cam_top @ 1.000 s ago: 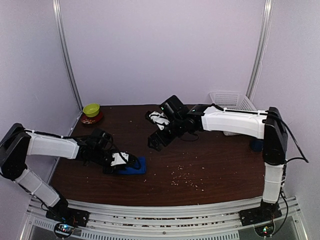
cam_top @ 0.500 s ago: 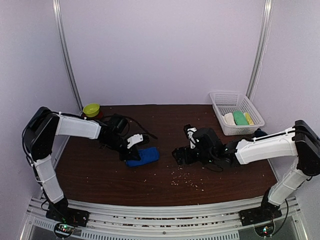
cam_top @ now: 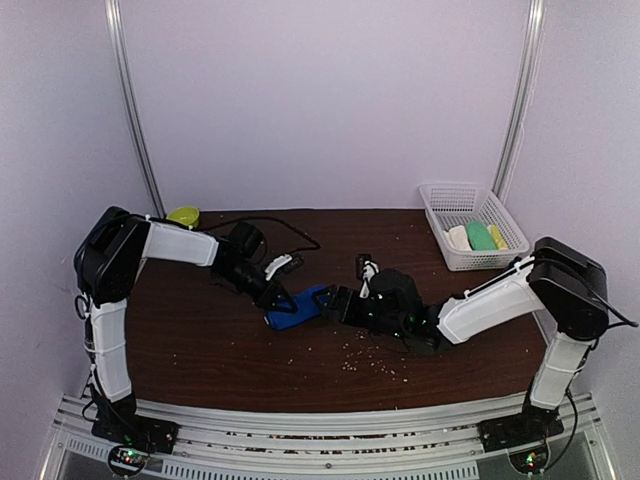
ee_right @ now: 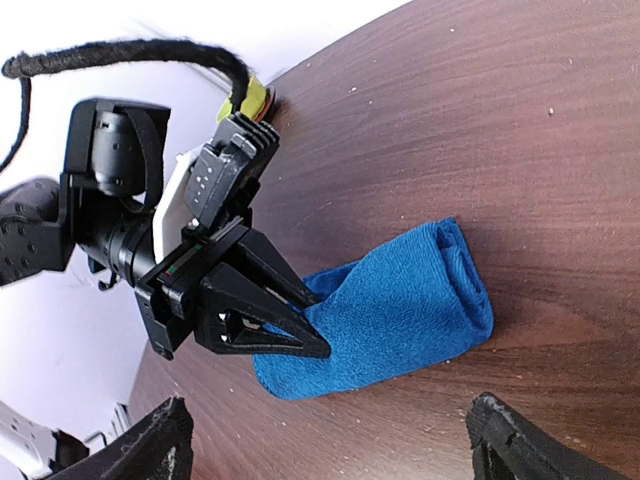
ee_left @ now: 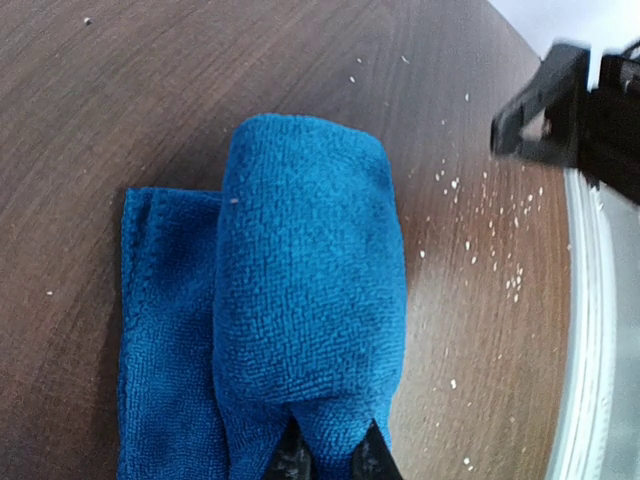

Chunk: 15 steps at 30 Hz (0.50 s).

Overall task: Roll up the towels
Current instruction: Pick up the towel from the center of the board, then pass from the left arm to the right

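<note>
No readable text, label or number anywhere.

My left arm reaches from its raised elbow toward the middle, forearm sloping down, and my left gripper is pinched narrowly on one end of the blue towel. My right arm stretches low and leftward, wrist well down. My right gripper is spread wide, holding nothing, its fingertips facing my left gripper just beside it.

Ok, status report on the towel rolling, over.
Left gripper shut on the blue towel, at one end. Right gripper open, just beside it. Towel partly rolled, flat tail showing. Only crumbs nearby.
</note>
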### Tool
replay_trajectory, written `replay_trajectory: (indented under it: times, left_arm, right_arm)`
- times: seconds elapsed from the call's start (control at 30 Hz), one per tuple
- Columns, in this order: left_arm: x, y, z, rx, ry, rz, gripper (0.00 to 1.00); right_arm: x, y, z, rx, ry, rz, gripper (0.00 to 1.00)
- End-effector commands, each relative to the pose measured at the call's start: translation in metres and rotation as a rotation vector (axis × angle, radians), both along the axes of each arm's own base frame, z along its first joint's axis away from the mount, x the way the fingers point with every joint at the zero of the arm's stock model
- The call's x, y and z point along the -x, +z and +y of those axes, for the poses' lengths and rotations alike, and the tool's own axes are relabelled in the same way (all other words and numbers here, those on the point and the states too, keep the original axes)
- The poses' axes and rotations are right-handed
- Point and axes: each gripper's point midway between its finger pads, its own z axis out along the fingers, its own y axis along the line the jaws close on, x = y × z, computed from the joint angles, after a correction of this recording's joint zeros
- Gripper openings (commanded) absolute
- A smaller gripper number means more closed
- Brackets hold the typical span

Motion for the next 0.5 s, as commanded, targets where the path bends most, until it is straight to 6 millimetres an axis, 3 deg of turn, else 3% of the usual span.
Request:
replay_trajectory:
  times: [0.0, 0.47]
  left_arm:
    - [0.017, -0.048, 0.010, -0.087, 0.119, 0.211, 0.00]
    - [0.010, -0.042, 0.003, 0.014, 0.216, 0.304, 0.00]
  right_arm:
    - [-0.006, 0.009, 0.005, -0.170, -0.107, 0.034, 0.95]
    - [-0.014, -0.036, 0.018, -0.214, -0.196, 0.161, 0.91]
